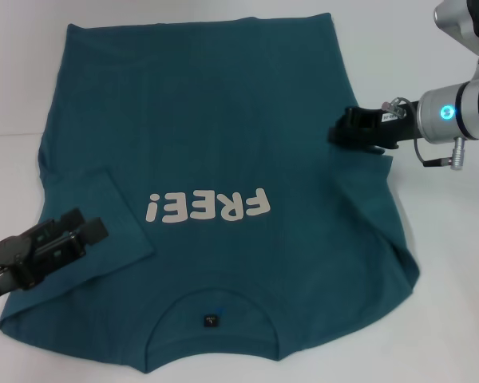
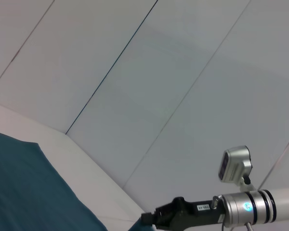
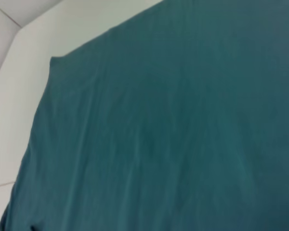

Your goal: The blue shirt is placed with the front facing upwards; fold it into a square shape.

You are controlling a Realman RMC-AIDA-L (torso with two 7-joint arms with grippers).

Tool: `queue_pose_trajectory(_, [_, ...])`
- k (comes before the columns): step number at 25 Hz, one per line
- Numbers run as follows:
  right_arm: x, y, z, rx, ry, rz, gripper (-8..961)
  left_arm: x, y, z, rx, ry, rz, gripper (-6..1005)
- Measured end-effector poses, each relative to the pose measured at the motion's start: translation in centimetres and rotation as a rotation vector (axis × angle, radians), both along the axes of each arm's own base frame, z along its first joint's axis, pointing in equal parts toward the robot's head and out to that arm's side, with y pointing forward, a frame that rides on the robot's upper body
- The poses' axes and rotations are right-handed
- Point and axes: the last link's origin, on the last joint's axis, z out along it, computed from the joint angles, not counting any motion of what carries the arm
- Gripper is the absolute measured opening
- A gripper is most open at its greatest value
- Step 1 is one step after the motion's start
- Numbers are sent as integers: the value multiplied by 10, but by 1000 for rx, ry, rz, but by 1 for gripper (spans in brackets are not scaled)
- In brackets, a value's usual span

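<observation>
Plain white bench (image 1: 16,96) with pale wall panels behind it, and pretty much the whole middle of it is covered by the shirt (image 1: 215,136), lying face up with the white FREE! print (image 1: 207,207) showing and the collar (image 1: 211,307) at the near edge, closest to the robot. It's not fully flat anymore: both sleeves look tucked inward over the body, the one on the robot's left lying as a diagonal flap just beside the print, and the right side has a creased fold running down toward the corner. My guess is that's there to square off the sides so the remaining folds give a neat rectangle. The left gripper (image 1: 84,231) sits low over that left flap near the collar end, and its jaws are wide open with nothing pinched. The right gripper (image 1: 347,132) hovers at the shirt's right edge about halfway up, right where the fold starts; its jaws are shut and look to be on the fabric. I'd say only the right one is working, still folding in the right sleeve, while the left one waits.
</observation>
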Motion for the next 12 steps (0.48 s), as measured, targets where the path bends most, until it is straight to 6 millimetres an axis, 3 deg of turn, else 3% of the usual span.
queue_pose_trajectory(2, [-4,1,-1,9,16,13,49,0,0,0,0,0,0,887])
queue_pose_trajectory(7, [-10,2,-1,28,71,42,292,-1,-1,0,2,1,4,888])
queue_pose_trajectory(12, [-12,-1,5,-16,45,99,388,-1,-1,0,2,0,5,888])
